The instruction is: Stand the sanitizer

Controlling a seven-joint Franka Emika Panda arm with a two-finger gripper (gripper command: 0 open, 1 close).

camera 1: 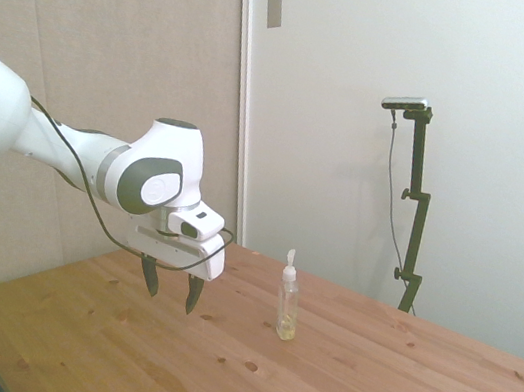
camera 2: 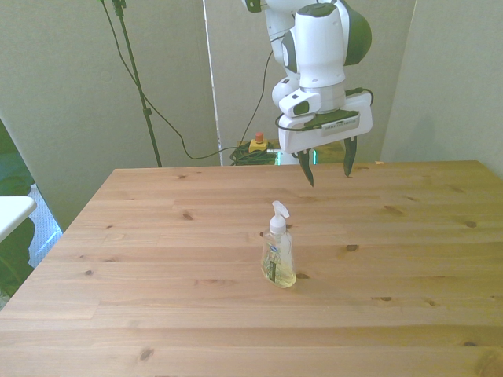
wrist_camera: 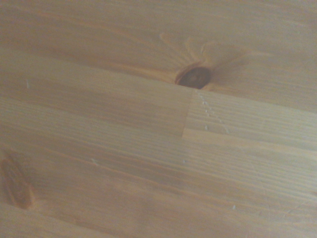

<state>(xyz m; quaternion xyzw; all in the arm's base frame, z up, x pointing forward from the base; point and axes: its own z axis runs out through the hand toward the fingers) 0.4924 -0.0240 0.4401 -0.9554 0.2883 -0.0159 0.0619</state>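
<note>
The sanitizer point(camera 2: 278, 253) is already standing upright, long axis vertical, on the worktop point(camera 2: 409, 251) near its middle, while the hand point(camera 2: 329, 167) is hovering empty and spread apart toward the far edge.

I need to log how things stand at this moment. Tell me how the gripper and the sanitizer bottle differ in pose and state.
The sanitizer bottle stands upright on the table; the gripper hangs in the air above the table, touching nothing. The bottle's nozzle points up; the gripper's fingers point down. The bottle sits nearer the table's middle; the gripper is off to one side of it, open and empty. Both are over the same wooden table.
</note>
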